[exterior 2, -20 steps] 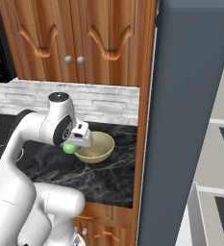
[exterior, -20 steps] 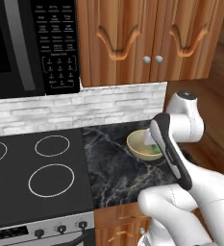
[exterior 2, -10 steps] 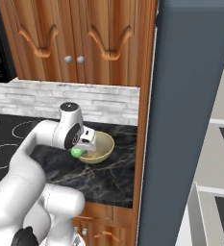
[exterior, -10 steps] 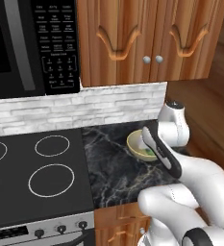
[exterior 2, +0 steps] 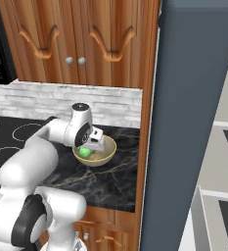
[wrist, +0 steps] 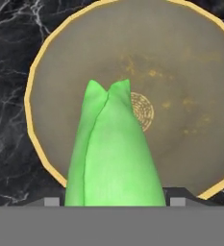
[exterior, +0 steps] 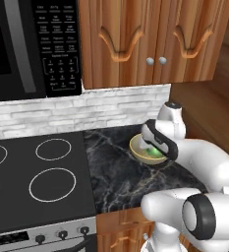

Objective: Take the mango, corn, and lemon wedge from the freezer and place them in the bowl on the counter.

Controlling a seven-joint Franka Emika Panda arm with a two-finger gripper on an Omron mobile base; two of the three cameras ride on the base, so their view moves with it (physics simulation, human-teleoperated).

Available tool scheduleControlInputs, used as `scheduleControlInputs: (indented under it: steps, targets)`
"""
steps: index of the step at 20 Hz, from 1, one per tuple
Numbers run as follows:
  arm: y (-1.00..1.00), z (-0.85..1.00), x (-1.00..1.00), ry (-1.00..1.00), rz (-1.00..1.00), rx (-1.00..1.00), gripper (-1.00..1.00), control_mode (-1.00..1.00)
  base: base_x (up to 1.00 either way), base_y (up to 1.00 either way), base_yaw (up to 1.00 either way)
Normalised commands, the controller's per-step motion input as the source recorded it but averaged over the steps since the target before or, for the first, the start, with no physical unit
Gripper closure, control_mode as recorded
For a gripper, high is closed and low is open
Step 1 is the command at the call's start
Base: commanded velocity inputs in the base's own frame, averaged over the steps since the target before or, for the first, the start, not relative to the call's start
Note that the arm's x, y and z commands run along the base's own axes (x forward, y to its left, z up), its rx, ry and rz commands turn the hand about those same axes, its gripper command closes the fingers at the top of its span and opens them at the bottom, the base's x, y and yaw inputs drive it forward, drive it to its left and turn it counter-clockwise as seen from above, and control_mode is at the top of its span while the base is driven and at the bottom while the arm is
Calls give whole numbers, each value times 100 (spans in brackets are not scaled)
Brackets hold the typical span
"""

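Corn (wrist: 114, 153) | bright green, clenched in hand (exterior 2: 88, 147) | low inside bowl (exterior 2: 107, 153) | counter (exterior: 117, 172)

Even flat rendered light, soft shadows, slightly pixelated

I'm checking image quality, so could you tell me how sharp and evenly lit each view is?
Hand view: soft and blocky, the corn looks flat-lit, bowl rim crisp enough. Left base view: even light, no glare, faint shading under the bowl. Right base view: the freezer is one flat slate tone, counter veins readable.
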Motion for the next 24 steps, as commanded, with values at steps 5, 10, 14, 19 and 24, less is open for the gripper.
scheduleControlInputs:
  steps: [5,10,14,19,24]
  targets:
    - [0,-42,19,0,0,0,100,-100,0,0,0]
    - [0,-36,3,0,0,0,-100,-100,0,0,0]
    - [0,-1,6,1,0,0,-100,-100,0,0,0]
    - [0,0,0,0,0,0,-100,-100,0,0,0]
    - [-1,21,-7,0,0,0,-100,-100,0,0,0]
